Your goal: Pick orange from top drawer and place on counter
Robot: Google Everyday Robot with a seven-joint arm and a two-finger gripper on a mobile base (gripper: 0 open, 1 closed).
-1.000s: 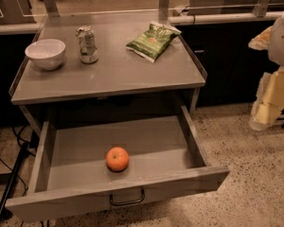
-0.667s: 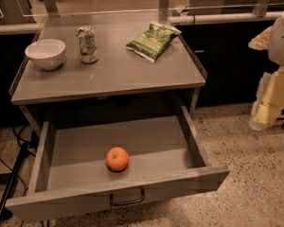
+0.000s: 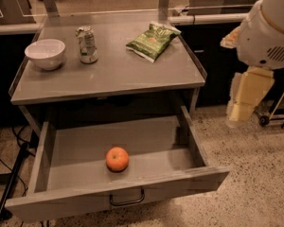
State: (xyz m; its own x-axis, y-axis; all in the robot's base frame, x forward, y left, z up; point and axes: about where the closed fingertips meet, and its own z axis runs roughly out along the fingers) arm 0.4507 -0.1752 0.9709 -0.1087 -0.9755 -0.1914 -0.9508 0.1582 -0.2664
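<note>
Only the arm is shifting against the earlier frames: the orange (image 3: 117, 159) and the things on the worktop (image 3: 118, 77) are all sitting where they were. The drawer (image 3: 184, 181) is standing pulled well out from under the worktop's front edge, its handle (image 3: 127, 200) hanging at the middle of the front panel. The orange is resting on the drawer floor, forward of the worktop, near the front panel and a little left of centre, touching neither side wall. On the worktop itself a white bowl (image 3: 45, 54) is sitting at the left, a can (image 3: 87, 44) is standing upright just right of the bowl, and a green bag (image 3: 152, 41) is lying toward the right rear corner. The end effector (image 3: 244, 103) is hanging off the worktop's right side, apart from it and higher than its surface, over the speckled floor (image 3: 260, 188); whether it is spread or pressed together I cannot tell. The robot's white body (image 3: 270, 27) is looming above the end effector, beyond the worktop's right rim.
</note>
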